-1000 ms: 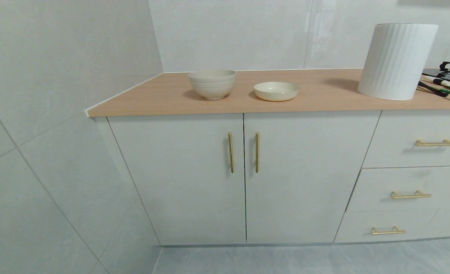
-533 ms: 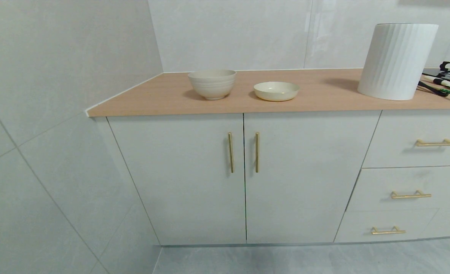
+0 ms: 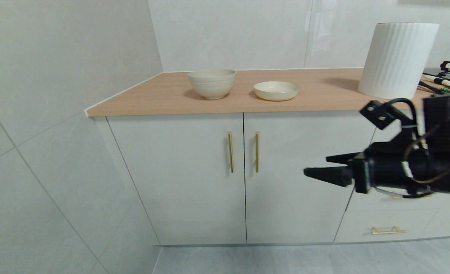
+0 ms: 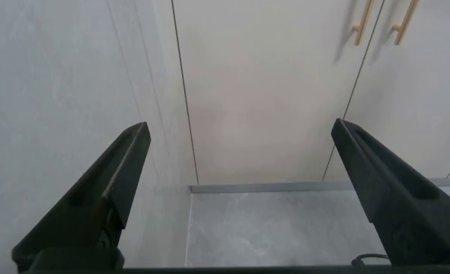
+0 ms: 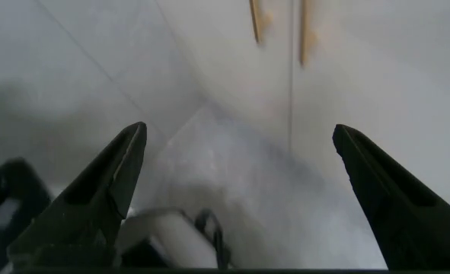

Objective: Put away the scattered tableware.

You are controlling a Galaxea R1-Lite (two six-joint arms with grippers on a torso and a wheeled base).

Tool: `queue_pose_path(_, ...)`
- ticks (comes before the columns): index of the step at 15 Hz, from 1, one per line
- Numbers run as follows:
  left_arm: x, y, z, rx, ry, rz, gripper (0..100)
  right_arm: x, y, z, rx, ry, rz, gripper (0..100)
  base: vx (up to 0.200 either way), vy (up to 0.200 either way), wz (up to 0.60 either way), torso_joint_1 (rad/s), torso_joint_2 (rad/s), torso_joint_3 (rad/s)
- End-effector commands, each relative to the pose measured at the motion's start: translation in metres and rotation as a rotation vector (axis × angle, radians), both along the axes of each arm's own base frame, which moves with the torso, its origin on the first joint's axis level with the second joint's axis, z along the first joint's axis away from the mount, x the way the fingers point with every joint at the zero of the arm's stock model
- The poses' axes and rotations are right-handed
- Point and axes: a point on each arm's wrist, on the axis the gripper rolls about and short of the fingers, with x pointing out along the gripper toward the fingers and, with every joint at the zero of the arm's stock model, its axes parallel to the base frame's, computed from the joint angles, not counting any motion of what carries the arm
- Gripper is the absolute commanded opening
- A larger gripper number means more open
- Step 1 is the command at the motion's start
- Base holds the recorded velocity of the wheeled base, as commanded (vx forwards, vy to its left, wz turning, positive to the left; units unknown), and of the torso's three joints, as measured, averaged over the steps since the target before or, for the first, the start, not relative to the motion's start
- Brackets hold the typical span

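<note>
Sitting upright on the wooden countertop [image 3: 324,95] are the two pieces of tableware: a deep, ribbed cream bowl [image 3: 212,83] toward the corner by the left wall, and a shallow cream dish [image 3: 276,90] near it on its right, the two apart and not touching. Farther right on the same top stands a tall white ribbed cylinder [image 3: 398,61], with some dark-handled utensils [image 3: 444,82] lying beyond it at the edge of the head view. Below the counter, two pale cabinet doors are closed, their slim gold handles [image 3: 230,152] side by side at the seam; drawers with gold pulls [image 3: 388,230] stack to the right.

The right gripper [image 3: 316,165] hangs in front of the right-hand door, below counter level and well apart from bowl and dish, pointing toward the handles with its jaws apart and nothing between them. The left gripper [image 4: 238,128] is low, facing the base of the cabinet and the grey floor [image 4: 285,228], its jaws also spread wide and holding nothing.
</note>
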Motion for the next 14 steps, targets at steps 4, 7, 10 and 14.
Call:
queue_pose_path(4,0.0,0.0,0.0,0.0,0.0,0.0,100,0.101,0.071,-0.046,0.038,0.104,0.026,100,0.0,0.0,0.0,0.0,0.0,0.0)
queue_pose_path(7,0.0,0.0,0.0,0.0,0.0,0.0,100,0.115,0.08,-0.06,0.08,0.07,0.02,100,0.0,0.0,0.0,0.0,0.0,0.0)
queue_pose_path(10,0.0,0.0,0.0,0.0,0.0,0.002,100,0.126,0.09,-0.077,0.134,0.026,-0.001,100,0.0,0.0,0.0,0.0,0.0,0.0)
queue_pose_path(14,0.0,0.0,0.0,0.0,0.0,0.0,100,0.133,0.103,-0.08,0.213,0.051,-0.015,100,0.0,0.0,0.0,0.0,0.0,0.0)
